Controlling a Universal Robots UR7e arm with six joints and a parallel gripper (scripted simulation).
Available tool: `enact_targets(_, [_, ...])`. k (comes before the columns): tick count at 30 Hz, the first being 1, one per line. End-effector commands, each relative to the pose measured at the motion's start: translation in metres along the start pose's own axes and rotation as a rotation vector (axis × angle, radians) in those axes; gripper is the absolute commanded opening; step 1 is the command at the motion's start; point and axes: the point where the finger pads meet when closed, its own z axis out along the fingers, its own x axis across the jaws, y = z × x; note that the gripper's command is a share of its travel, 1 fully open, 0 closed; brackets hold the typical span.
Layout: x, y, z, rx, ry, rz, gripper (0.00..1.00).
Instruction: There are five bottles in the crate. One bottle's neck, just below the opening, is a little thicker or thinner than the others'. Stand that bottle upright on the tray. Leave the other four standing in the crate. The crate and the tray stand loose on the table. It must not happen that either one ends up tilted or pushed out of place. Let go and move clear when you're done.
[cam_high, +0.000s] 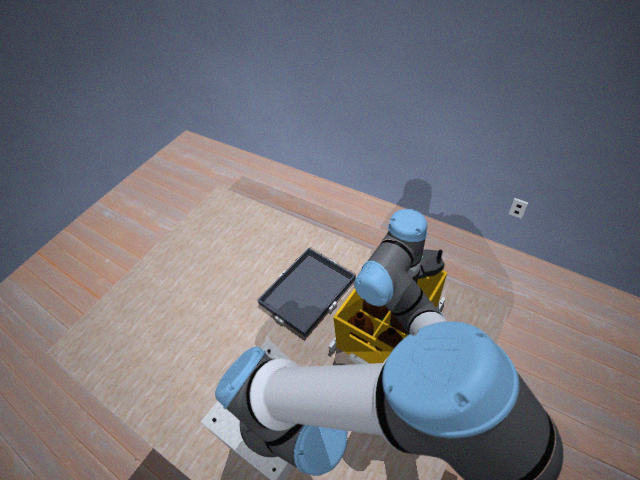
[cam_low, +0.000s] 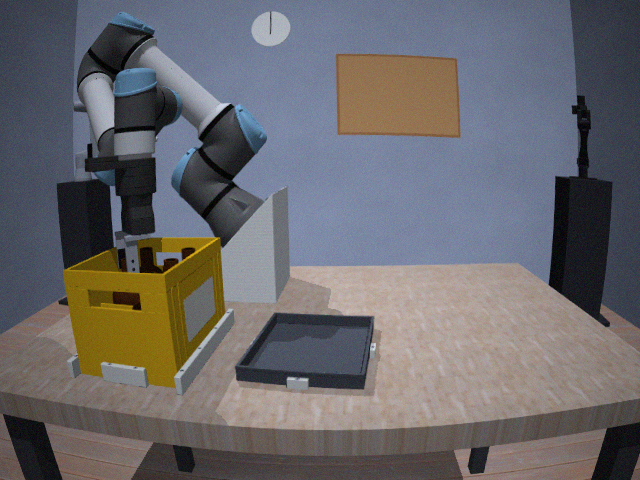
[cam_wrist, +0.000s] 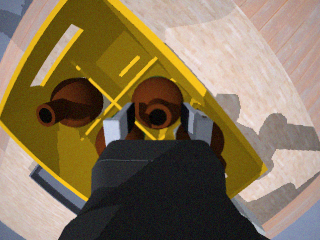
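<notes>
The yellow crate (cam_high: 342, 330) (cam_low: 124, 335) (cam_wrist: 185, 74) stands on the table with brown bottles in its compartments. My gripper (cam_low: 127, 261) (cam_wrist: 157, 112) points down into the crate's top and is open. In the wrist view its fingers stand on both sides of the neck of one upright bottle (cam_wrist: 157, 91), with gaps beside it. Another bottle (cam_wrist: 79, 102) stands at the left; others are partly hidden under the gripper. Bottle necks (cam_low: 146, 256) (cam_low: 188, 253) also show in the exterior view. Which neck differs, I cannot tell. The dark tray (cam_high: 310, 289) (cam_low: 320, 348) (cam_wrist: 60, 187) is empty.
The crate's walls and yellow dividers (cam_wrist: 145, 70) surround the fingers closely. Pale blocks (cam_low: 124, 374) (cam_low: 297, 382) stand against the crate and tray. The tray lies beside the crate, a small gap away. The arm hides part of the crate in the top view.
</notes>
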Motion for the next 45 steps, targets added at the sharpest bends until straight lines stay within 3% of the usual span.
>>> enact_targets(1, [-0.0001,-0.0002,-0.0003,0.001,-0.001,0.0,1.0])
enact_targets(7, [-0.0001,-0.0002,-0.0003,0.001,-0.001,0.0,1.0])
enact_targets(8, [-0.0001,-0.0002,-0.0003,0.001,-0.001,0.0,0.0])
enact_targets(45, [-0.0001,-0.0002,-0.0003,0.001,-0.001,0.0,0.0])
